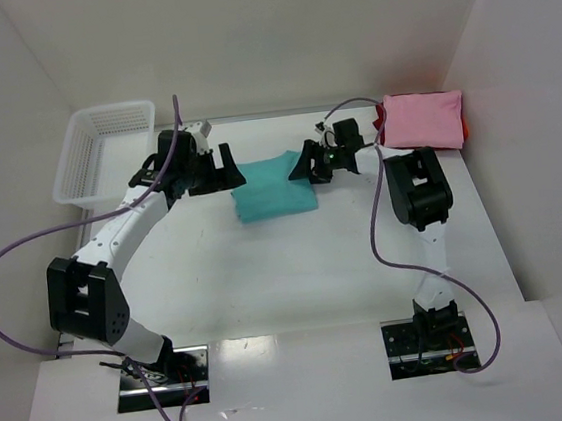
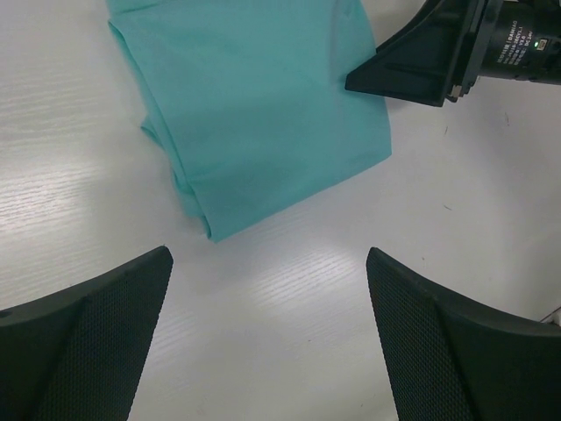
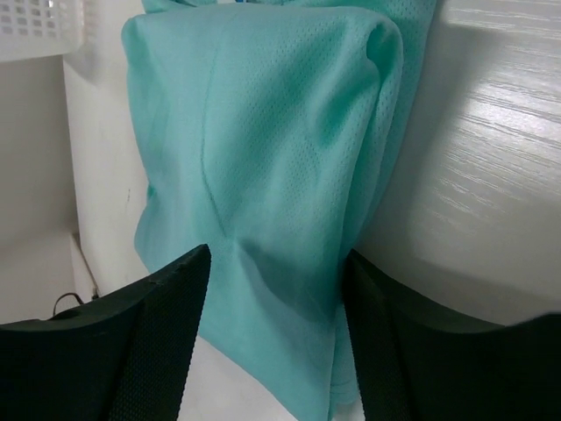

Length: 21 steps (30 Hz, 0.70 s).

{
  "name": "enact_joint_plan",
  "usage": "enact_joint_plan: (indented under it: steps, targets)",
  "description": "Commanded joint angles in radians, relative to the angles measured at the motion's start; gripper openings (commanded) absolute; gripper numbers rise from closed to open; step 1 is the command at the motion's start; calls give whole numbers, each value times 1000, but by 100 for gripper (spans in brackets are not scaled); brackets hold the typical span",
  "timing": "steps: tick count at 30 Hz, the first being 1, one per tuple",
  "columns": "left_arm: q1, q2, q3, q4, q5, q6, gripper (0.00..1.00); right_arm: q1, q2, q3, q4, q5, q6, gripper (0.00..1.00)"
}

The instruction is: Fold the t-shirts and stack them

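The teal-green t-shirt (image 1: 273, 186) lies folded into a rectangle at the table's middle back. My left gripper (image 1: 229, 171) is open and empty just left of it; in the left wrist view (image 2: 267, 256) its jaws stand wide over bare table, short of the shirt's corner (image 2: 254, 105). My right gripper (image 1: 302, 166) is at the shirt's right edge. In the right wrist view (image 3: 270, 263) its jaws are open, with the teal cloth (image 3: 263, 158) lying between them, not pinched. The pink shirt (image 1: 422, 120) lies folded at the back right, on top of the red one (image 1: 466, 129).
A white mesh basket (image 1: 104, 149) stands at the back left and also shows in the right wrist view (image 3: 35, 26). White walls close in the table at the back and sides. One finger of the right gripper (image 2: 412, 66) shows in the left wrist view.
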Motion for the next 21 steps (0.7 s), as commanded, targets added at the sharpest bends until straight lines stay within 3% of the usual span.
enact_joint_plan:
  steps: [1, 2, 7, 9, 16, 21]
  targets:
    - [-4, -47, -10, -8, 5, -3, 99, 22, 65, -5, -48, 44, -4, 65]
    - [-4, -47, -10, -8, 5, -3, 99, 22, 65, -5, -48, 55, 0, 59]
    - [-4, -59, -10, -19, 5, 7, 99, 22, 74, -5, -48, 79, 7, 12]
    - [-4, -69, -10, -23, 5, 7, 99, 22, 74, -5, -48, 85, 10, 3]
    - [-4, -93, -1, -47, -4, 27, 99, 22, 11, 6, -56, 150, 26, 1]
    - [-4, -102, 12, -59, -4, 39, 99, 22, -39, 155, -185, 246, -23, 0]
